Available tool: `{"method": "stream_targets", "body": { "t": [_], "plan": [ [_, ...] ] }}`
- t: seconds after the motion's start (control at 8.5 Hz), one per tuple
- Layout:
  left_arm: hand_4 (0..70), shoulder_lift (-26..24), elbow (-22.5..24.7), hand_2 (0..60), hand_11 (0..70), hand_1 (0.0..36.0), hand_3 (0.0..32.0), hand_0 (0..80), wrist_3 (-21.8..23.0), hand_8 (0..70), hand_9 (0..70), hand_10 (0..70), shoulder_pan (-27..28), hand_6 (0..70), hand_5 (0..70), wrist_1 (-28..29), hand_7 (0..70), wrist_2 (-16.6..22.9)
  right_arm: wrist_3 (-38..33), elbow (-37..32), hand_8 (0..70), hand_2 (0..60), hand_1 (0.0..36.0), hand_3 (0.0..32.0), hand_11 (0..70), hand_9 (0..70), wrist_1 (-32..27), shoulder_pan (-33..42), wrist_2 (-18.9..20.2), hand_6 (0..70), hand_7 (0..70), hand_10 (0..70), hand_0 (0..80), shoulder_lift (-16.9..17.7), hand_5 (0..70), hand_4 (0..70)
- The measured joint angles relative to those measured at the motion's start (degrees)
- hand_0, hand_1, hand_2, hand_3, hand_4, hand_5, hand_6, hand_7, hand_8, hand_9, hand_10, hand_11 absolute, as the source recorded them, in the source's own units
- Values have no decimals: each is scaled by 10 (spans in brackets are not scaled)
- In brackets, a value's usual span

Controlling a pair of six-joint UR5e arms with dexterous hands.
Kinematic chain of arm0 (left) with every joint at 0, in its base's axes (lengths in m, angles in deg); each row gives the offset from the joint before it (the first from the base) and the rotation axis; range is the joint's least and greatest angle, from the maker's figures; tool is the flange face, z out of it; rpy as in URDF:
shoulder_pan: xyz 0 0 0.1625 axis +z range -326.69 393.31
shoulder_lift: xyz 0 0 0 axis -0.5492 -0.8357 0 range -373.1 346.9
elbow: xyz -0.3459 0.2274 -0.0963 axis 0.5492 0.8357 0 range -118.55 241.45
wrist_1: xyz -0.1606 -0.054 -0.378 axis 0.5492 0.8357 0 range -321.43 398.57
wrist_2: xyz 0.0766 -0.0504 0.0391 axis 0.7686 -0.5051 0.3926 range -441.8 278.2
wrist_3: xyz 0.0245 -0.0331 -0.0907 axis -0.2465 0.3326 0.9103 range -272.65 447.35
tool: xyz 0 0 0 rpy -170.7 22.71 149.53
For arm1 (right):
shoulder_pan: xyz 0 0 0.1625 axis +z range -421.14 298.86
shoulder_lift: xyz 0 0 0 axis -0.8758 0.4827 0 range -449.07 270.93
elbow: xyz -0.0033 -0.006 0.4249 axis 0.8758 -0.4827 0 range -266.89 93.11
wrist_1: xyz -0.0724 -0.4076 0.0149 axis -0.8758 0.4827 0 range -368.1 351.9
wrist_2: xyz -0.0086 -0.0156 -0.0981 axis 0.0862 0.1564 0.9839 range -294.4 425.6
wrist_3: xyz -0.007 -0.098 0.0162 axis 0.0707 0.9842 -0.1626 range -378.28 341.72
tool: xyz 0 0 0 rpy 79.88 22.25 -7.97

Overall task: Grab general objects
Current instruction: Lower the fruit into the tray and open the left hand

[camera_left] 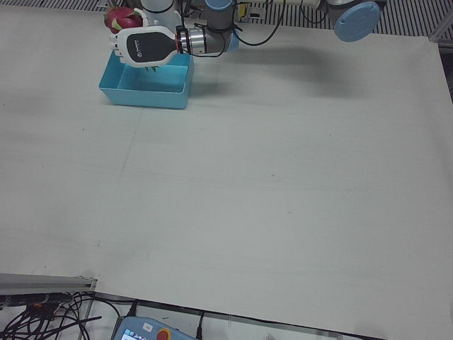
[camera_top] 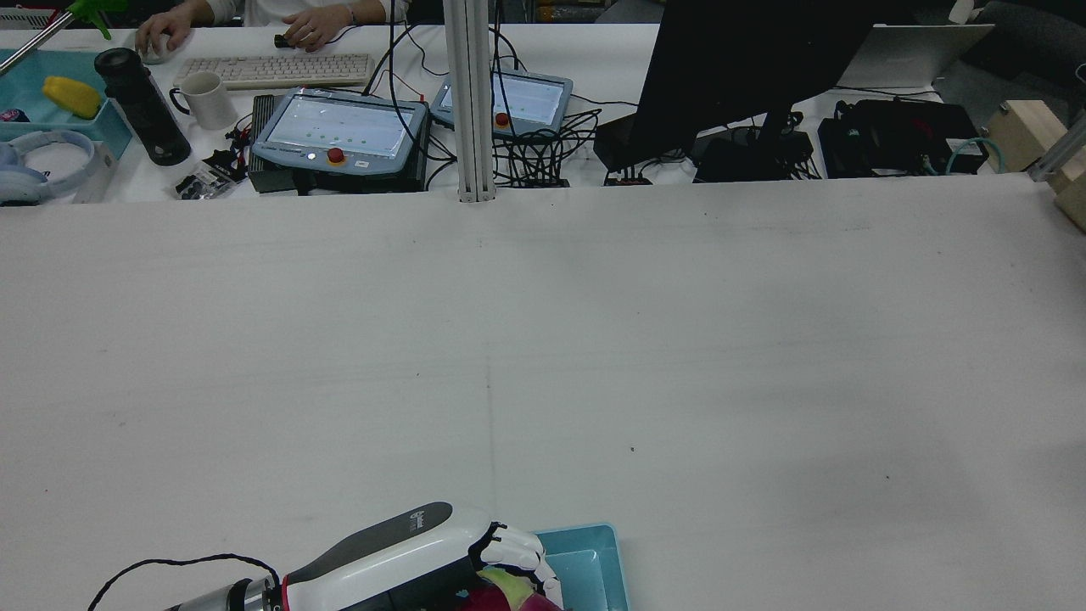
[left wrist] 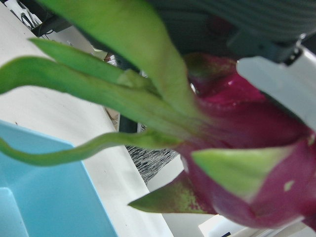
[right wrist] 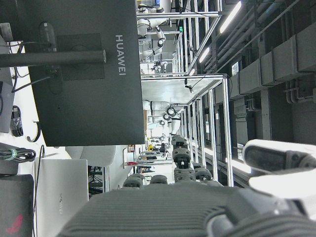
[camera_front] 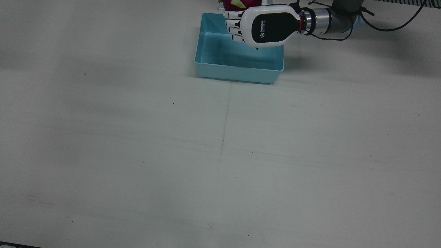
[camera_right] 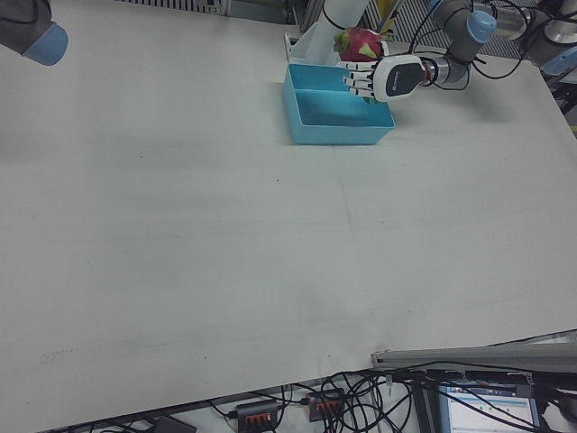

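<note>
The left hand (camera_front: 265,26) hangs over the blue bin's (camera_front: 237,70) back edge, fingers curled around the dragon fruit (camera_right: 359,42), which it holds in the air. The right hand isn't visible.

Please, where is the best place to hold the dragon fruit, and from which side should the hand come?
Probably the round magenta body of the dragon fruit, not its thin green scales, which look too slender to hold firmly. The left hand already holds it from the bin side, fingers around the fruit, so gripping the body from there seems sensible.
</note>
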Motion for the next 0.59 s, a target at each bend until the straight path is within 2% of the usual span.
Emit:
{"method": "stream_targets", "body": {
  "t": [0.12, 0.47, 0.59],
  "plan": [
    [132, -1, -2, 0, 228, 82, 0, 491, 1, 157, 143, 149, 2, 305, 664, 1, 264, 1, 0, 0, 0, 0, 0, 0, 0, 0, 0, 0, 0, 0, 0, 0, 0, 0, 0, 0],
    [133, -20, -4, 0, 238, 79, 0, 487, 0, 157, 143, 156, 8, 304, 649, -17, 262, 2, 0, 0, 0, 0, 0, 0, 0, 0, 0, 0, 0, 0, 0, 0, 0, 0, 0, 0],
    [144, -23, -6, 36, 295, 107, 0, 507, 0, 190, 187, 194, 8, 334, 700, -20, 291, 2, 0, 0, 0, 0, 0, 0, 0, 0, 0, 0, 0, 0, 0, 0, 0, 0, 0, 0]
  ]
}}
